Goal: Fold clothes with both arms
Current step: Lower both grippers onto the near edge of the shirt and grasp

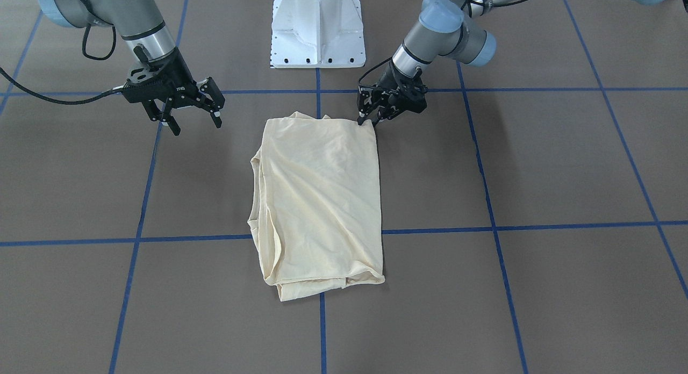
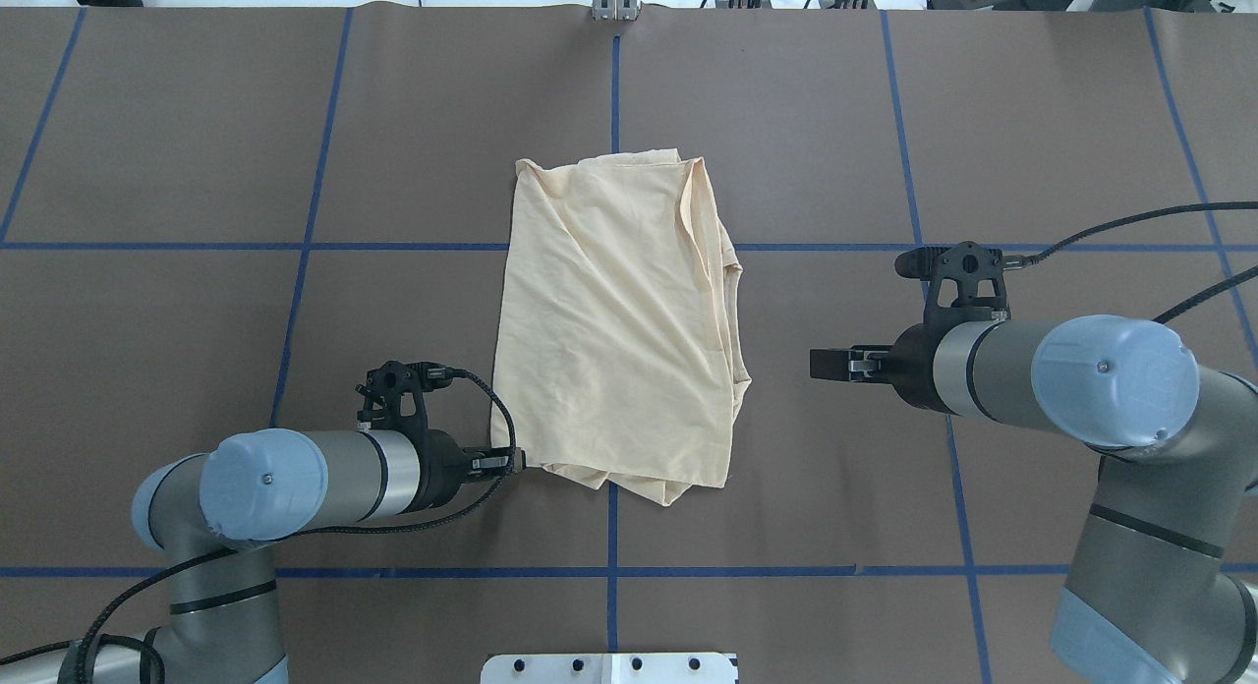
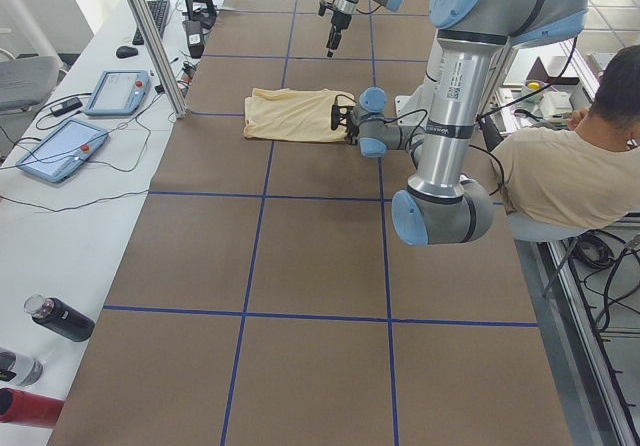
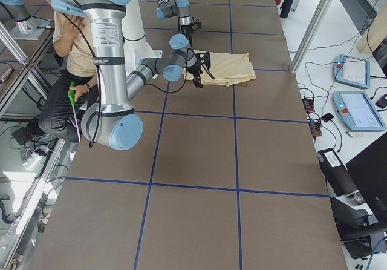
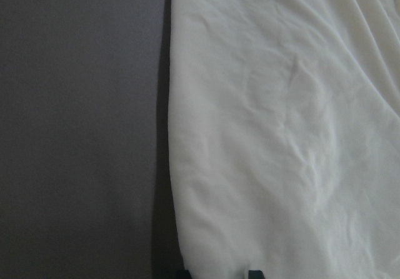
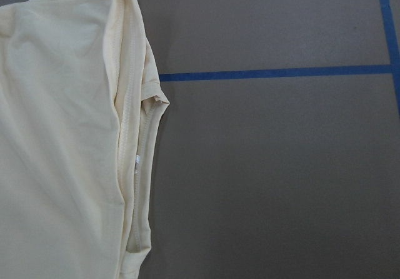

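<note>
The pale cream-yellow shirt (image 1: 322, 196) lies folded into a tall rectangle in the middle of the table (image 2: 614, 320); its print is hidden. My left gripper (image 1: 368, 121) is low at the shirt's near left corner (image 2: 518, 460) and is closing on the cloth there. In the left wrist view the shirt (image 5: 281, 135) runs down between the fingertips (image 5: 253, 273). My right gripper (image 1: 196, 127) is open and empty, above the table to the right of the shirt (image 2: 816, 363). The right wrist view shows the shirt's layered right edge (image 6: 131, 135).
The white pedestal base (image 1: 317, 35) stands at the robot's side of the table. Blue tape lines (image 2: 614, 571) cross the brown table. A seated person (image 3: 560, 166) is beside the robot. Tablets (image 3: 70, 146) and bottles (image 3: 60, 318) lie on the side bench.
</note>
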Controlling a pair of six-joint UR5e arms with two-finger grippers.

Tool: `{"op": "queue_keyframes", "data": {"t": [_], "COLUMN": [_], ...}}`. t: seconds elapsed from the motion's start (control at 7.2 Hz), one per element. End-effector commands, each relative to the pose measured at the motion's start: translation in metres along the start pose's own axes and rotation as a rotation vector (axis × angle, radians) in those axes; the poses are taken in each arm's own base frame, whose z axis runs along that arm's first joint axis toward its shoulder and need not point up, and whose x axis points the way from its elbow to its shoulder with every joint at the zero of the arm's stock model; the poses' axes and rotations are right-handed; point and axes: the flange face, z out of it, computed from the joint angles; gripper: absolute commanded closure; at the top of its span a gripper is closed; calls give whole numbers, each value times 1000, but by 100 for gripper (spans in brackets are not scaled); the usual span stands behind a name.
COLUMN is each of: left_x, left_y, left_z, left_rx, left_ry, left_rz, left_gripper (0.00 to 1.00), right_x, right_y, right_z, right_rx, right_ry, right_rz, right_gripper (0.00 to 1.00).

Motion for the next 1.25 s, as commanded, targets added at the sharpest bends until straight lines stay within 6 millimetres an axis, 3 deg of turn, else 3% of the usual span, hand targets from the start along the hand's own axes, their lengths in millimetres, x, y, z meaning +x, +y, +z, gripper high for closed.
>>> {"op": "queue_keyframes", "data": {"t": [0.0,0.14,0.28,0.42,0.69,1.11], "left_x": [2,2,4,5,5,5], "left_y": [-1,-1,-1,-1,-1,-1], "left_z": [-1,-1,-1,-1,-1,-1], "left_rx": [3,3,3,3,3,2], "left_ry": [4,4,7,9,9,9], "left_rz": [0,0,0,0,0,0], "left_gripper": [100,100,100,100,100,100], "right_x": [-21,-42,-83,-108,-127,-120], "right_y": [-2,6,17,29,56,66], "right_z": [22,28,33,44,76,98], "right_rx": [25,45,51,64,131,150], "right_ry": [14,47,69,72,102,147], "right_rz": [104,136,201,242,308,283], "right_gripper": [0,0,2,3,9,10]}}
